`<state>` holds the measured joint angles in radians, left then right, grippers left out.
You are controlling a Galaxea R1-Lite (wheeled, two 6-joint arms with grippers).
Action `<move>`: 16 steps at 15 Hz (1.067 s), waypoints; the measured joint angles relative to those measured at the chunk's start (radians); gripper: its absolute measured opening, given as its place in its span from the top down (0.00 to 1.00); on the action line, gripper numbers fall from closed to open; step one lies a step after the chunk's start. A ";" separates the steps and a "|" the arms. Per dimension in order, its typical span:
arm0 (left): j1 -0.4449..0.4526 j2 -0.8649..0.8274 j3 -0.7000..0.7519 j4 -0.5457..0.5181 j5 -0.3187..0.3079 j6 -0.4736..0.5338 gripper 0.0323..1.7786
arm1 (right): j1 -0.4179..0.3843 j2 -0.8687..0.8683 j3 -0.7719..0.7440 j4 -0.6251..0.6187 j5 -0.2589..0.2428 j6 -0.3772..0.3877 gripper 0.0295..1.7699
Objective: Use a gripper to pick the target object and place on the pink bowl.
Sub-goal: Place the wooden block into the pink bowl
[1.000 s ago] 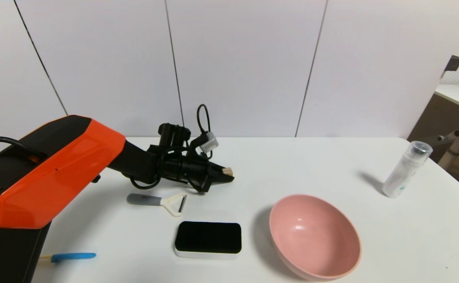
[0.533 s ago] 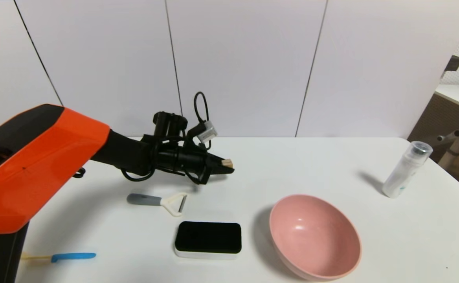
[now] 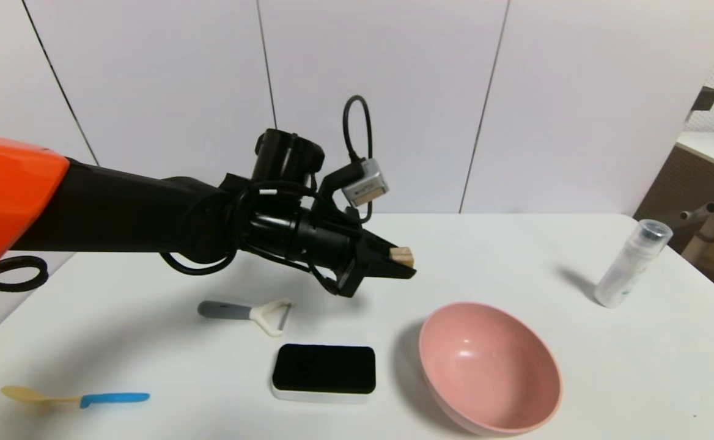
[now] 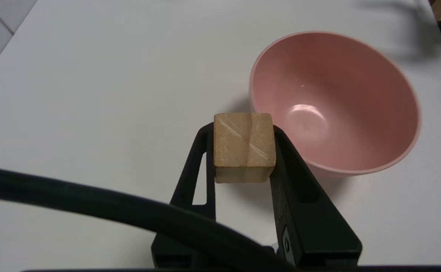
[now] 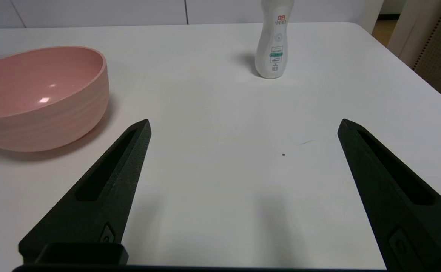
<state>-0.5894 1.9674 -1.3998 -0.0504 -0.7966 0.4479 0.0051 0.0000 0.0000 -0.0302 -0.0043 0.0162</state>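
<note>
Jaws of the left gripper [image 3: 401, 261] pinch the small wooden cube [image 3: 402, 256] between their tips, holding it in the air above the counter [image 3: 504, 256], up and to the left of the pink bowl [image 3: 490, 366] in the head view. From the left wrist view the cube [image 4: 244, 145] sits squeezed between both black fingers [image 4: 299, 189], with the bowl [image 4: 333, 102] just beyond and off to one side, its inside bare.

Compared with a second ago, the left arm has risen and swung toward the bowl, so the cube now hangs nearer the rim, and a yellow spoon with a blue handle [image 3: 73, 398] is wholly uncovered. The peeler [image 3: 247, 313], the black-topped white block [image 3: 324, 371] and the clear bottle [image 3: 632, 263] lie where they were.

The right gripper [image 5: 243, 124] appears in its own wrist view, parked low over the counter with its jaws spread wide; its arm is out of the head view. The left arm's orange segment is cut off at the head view's left edge.
</note>
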 joint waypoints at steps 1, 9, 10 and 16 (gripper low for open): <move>-0.039 -0.011 -0.002 0.000 0.013 0.000 0.77 | 0.000 0.000 0.000 0.000 0.000 0.000 0.03; -0.311 0.065 -0.076 -0.004 0.090 -0.001 0.77 | 0.000 0.000 0.000 0.000 0.000 0.000 0.03; -0.329 0.083 -0.090 -0.004 0.093 -0.003 0.77 | 0.000 0.000 0.000 0.000 -0.001 0.000 0.03; -0.351 0.129 -0.103 0.000 0.104 -0.007 0.77 | 0.000 0.000 0.000 0.000 0.000 0.000 0.03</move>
<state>-0.9404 2.0960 -1.5023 -0.0509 -0.6921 0.4411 0.0051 0.0004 0.0000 -0.0298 -0.0047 0.0162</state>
